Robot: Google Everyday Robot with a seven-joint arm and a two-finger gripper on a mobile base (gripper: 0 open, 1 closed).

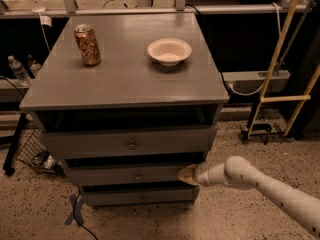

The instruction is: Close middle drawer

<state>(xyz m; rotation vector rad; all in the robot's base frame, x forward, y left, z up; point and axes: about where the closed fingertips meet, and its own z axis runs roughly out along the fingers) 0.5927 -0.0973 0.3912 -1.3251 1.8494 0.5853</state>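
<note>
The middle drawer (125, 174) is a wide, shallow grey front with a small pale knob (139, 174), set under the taller top drawer (127, 143) and above the lowest drawer (140, 196). It stands slightly out, with a dark gap above it. My gripper (186, 174) comes in from the lower right on a white arm (260, 184). Its tan tip rests against the right end of the middle drawer's front.
A grey cabinet top (125, 79) carries a brown can (87, 45) at the left and a white bowl (169, 51) at the right. A wooden frame (280, 59) stands at the right. Cables and a wire basket (35, 154) lie on the floor at the left.
</note>
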